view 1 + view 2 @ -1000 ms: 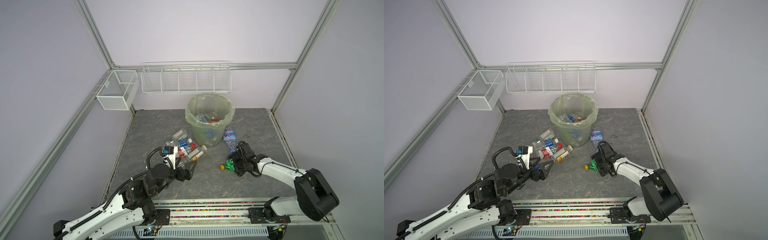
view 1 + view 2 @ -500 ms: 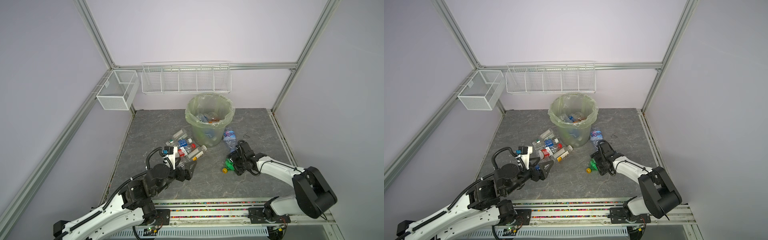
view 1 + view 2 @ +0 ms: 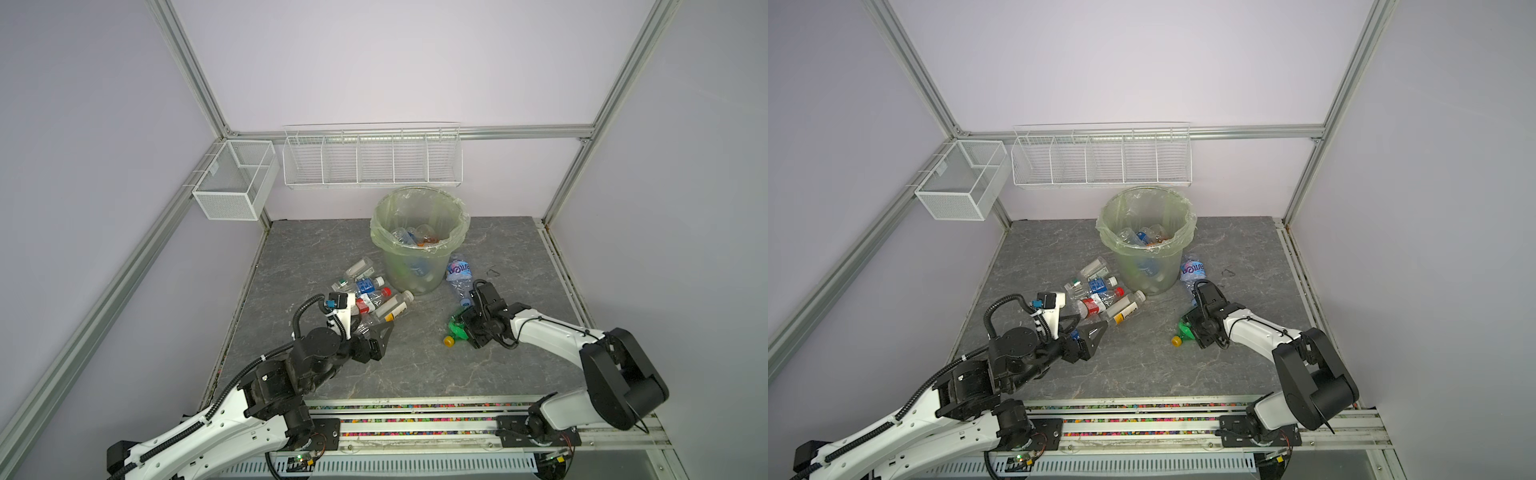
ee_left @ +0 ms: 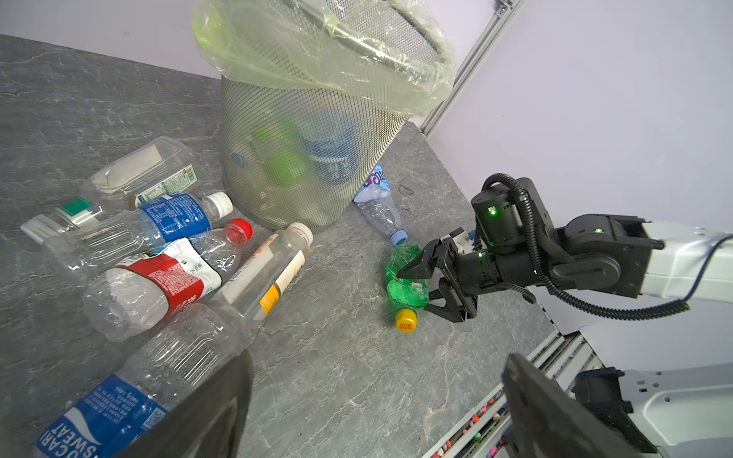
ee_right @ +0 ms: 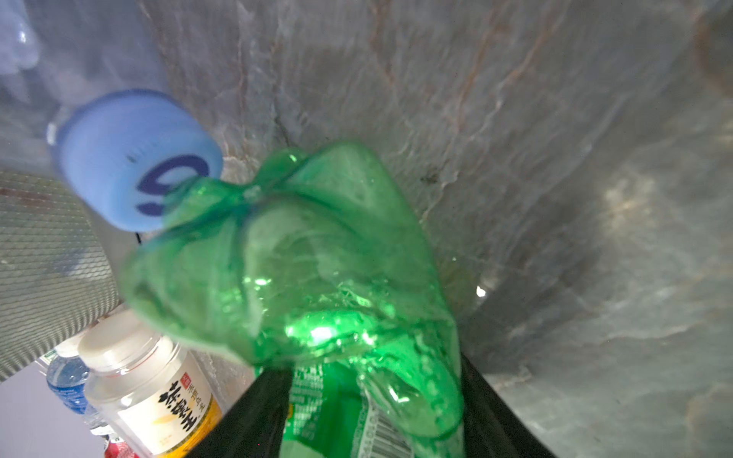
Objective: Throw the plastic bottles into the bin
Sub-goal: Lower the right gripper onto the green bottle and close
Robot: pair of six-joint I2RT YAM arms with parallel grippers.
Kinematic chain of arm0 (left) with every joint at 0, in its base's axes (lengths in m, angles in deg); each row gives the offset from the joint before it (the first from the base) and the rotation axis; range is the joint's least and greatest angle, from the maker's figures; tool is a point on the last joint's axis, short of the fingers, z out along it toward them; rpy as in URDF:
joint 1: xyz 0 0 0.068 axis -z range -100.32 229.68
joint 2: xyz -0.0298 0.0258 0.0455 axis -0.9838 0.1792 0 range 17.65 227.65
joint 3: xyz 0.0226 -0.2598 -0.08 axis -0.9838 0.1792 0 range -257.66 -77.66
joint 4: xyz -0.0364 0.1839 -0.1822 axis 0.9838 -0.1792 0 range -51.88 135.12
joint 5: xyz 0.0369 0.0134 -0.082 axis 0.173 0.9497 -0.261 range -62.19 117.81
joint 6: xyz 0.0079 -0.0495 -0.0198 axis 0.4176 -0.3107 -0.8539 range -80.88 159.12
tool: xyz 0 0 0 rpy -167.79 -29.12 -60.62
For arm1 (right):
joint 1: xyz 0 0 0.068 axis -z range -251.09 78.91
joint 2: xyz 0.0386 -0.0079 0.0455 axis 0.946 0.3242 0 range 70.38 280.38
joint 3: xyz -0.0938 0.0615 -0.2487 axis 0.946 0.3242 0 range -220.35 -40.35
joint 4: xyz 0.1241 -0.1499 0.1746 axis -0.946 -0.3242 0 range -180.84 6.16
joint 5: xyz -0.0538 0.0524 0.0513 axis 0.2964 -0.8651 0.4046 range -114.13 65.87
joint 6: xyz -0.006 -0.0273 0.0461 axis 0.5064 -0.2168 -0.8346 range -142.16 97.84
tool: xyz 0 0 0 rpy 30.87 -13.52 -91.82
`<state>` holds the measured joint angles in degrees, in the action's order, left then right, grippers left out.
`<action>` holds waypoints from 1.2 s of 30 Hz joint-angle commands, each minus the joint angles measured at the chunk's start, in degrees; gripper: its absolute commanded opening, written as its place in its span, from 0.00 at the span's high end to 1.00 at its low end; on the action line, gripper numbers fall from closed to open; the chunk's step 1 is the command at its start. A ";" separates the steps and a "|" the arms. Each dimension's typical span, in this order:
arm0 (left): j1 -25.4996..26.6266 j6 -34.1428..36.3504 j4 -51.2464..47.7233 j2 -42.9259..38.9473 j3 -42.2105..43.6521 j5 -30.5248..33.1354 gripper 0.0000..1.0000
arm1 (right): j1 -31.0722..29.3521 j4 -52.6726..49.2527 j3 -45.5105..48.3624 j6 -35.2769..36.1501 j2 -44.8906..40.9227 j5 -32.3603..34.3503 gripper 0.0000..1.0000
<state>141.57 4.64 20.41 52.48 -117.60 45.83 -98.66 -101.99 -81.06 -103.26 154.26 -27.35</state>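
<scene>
A crushed green bottle (image 3: 456, 330) (image 3: 1185, 328) (image 4: 404, 285) (image 5: 317, 277) with a yellow cap lies on the grey floor to the right of the bin (image 3: 419, 195) (image 3: 1148, 191) (image 4: 297, 158). My right gripper (image 3: 467, 330) (image 3: 1197, 330) (image 4: 416, 291) (image 5: 369, 372) is shut on its body, one finger on each side. A clear bottle (image 3: 459, 274) (image 3: 1192, 272) (image 4: 380, 210) with a blue cap lies just beyond it. Several plastic bottles (image 3: 365, 295) (image 3: 1100, 297) (image 4: 166, 246) are piled left of the bin, and more lie inside it. My left gripper (image 3: 374, 332) (image 3: 1086, 336) (image 4: 377, 396) is open at the pile's near edge, holding nothing.
Two white wire baskets (image 3: 372, 160) (image 3: 235, 183) hang on the back and left walls. The bin stands mid-floor at the back. A rail (image 3: 415, 415) with both arm bases runs along the front edge. A small dark clip (image 3: 494, 271) lies right of the bin.
My right gripper has closed onto the green bottle, which shifted a little toward the front. The left arm has not moved.
</scene>
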 commanded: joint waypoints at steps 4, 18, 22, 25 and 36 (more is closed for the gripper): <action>0.25 0.11 -0.47 0.23 -0.30 0.39 0.03 | 0.21 -7.59 0.36 0.80 0.14 2.24 0.41; 0.25 0.43 -0.65 0.85 -0.75 0.08 0.03 | 0.21 -9.11 -0.76 3.39 -0.71 2.59 0.71; 0.25 0.45 -0.52 1.20 -0.66 -0.01 0.03 | 0.22 -9.88 -0.56 3.58 -1.94 3.24 0.74; 0.25 0.38 -0.52 1.27 -0.66 -0.17 0.03 | 0.15 -10.30 -0.42 3.99 -3.18 4.03 0.79; 0.25 -0.16 -0.71 0.94 -0.49 -0.36 0.03 | 0.22 -13.35 -0.84 5.98 -8.71 5.49 0.90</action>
<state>141.57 4.83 20.39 53.86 -117.60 45.79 -98.66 -112.20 -82.27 -97.69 147.88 -23.46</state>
